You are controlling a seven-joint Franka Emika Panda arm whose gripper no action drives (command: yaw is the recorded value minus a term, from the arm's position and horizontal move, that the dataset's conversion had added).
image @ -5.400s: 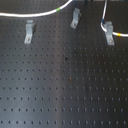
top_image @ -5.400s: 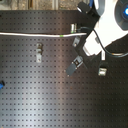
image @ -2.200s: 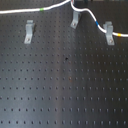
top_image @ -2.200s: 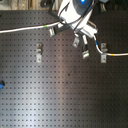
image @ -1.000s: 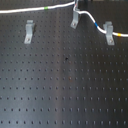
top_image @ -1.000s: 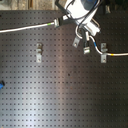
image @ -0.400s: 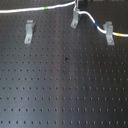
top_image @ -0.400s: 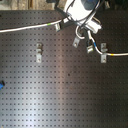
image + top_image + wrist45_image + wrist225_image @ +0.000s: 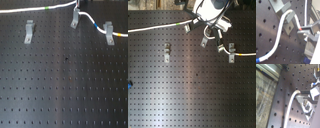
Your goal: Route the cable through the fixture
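- At the gripper (image 9: 307, 33), in the first wrist view, we saw the grey fingers (image 9: 309, 29) closed on the cable (image 9: 279, 35). The white cord ran in between them and out the other side, with a short reddish-orange band (image 9: 300, 29) right at the fingertips.
- Just beside the fingers, the cord bent through the slot between the prongs of a grey metal clip, the middle fixture (image 9: 288, 21). It then ran on across the black perforated board (image 9: 268, 15) to a blue band (image 9: 261, 59).
- In the second wrist view, we noted the same bend of cable (image 9: 289, 106) curling into the gripper (image 9: 306, 104).
- In the second exterior view, the arm (image 9: 213, 7) hung over the far edge of the board, and its bulk hid the fingers.
- In the first exterior view, the cable (image 9: 25, 10) came in from the first exterior view's left along the far edge. It carried a green band (image 9: 47, 7) and dropped to the middle fixture (image 9: 75, 19).
- From there it ran past a blue band (image 9: 95, 22) into the right fixture (image 9: 107, 33). It left toward the first exterior view's right with a yellow-orange band (image 9: 120, 35) just beyond.
- We noted the left fixture (image 9: 30, 31) standing apart from the cord, with nothing threaded through it.
- We could not identify a small blue object (image 9: 129, 84) at the second exterior view's left edge.
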